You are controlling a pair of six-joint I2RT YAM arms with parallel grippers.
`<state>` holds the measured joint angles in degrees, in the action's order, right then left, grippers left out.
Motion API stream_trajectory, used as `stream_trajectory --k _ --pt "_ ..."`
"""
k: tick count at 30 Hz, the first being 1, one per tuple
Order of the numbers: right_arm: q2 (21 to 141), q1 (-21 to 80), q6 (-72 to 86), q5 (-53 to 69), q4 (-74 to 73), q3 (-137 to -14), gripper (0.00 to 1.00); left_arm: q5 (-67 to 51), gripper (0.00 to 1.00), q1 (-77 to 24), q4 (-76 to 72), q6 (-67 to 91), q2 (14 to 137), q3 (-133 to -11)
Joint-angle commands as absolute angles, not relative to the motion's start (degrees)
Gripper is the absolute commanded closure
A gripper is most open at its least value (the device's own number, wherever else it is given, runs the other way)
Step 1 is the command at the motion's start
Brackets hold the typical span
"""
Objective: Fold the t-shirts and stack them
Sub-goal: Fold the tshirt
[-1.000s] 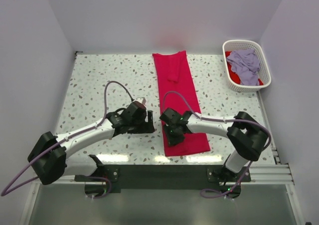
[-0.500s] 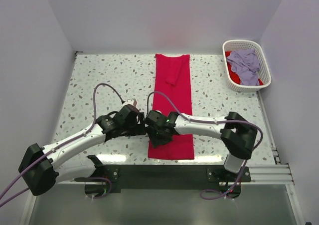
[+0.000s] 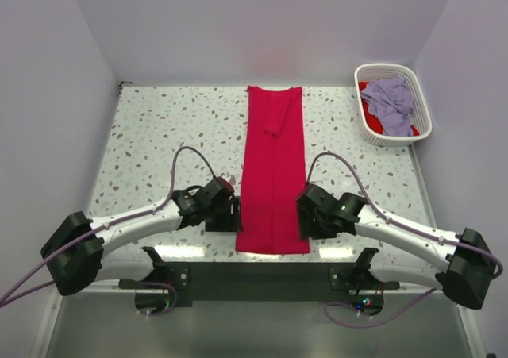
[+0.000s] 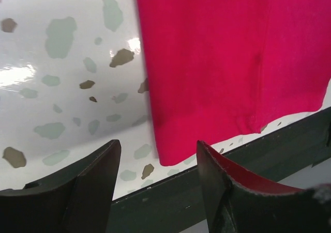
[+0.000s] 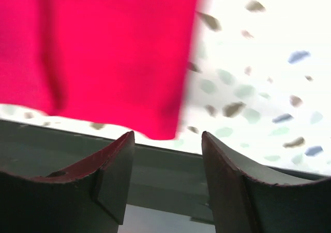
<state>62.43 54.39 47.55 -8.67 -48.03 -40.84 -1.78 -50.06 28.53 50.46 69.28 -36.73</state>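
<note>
Near edge first: seeing left tool (image 3: 230,215) low over the surface (image 3: 159,136), just beside the left edge of the folded red shirt (image 3: 274,175), close to its near-left corner. Jaws apart, nothing between them. In left wrist view, left tool (image 4: 158,150) with only speckled surface (image 4: 62,88) and the red shirt (image 4: 217,62) corner under the gap.

Mirrored on the other side: right tool (image 3: 305,219) just beside the shirt's right edge, near its near-right corner. Jaws also spread, holding nothing. In right wrist view, right tool (image 5: 168,137) above the red shirt (image 5: 103,47) corner and the surface's front lip. Can't tell if either tool touches the cloth.

Red shirt flat, folded to a long narrow strip, centred on the surface, running from near edge to far edge. Small folded flap on top near the far end.

Far right corner: white slotted basket (image 3: 393,140), well apart from the strip. Inside, lavender shirt (image 3: 389,98) crumpled on top of a second red shirt (image 3: 390,123).
</note>
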Motion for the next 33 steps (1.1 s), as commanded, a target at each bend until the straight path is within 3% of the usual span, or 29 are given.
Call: stream_trajectory --k 1,8,22,33 --pt "57.8 51.3 49.6 -5.5 -47.7 -36.1 0.44 -5.4 0.36 -51.8 24.3 51.7 72.1 -37.5" --pt "59.7 49.6 49.7 -0.3 -41.1 -30.8 0.49 -6.9 0.45 -53.9 23.0 51.8 76.7 -38.7" --pt "64.3 48.8 48.3 -0.1 -40.1 -27.3 0.6 -7.6 0.46 -56.1 23.6 52.7 79.5 -38.3" --pt "64.7 48.8 46.5 2.0 -39.0 -26.6 0.97 -8.3 0.55 -57.3 24.2 52.4 82.2 -39.2"
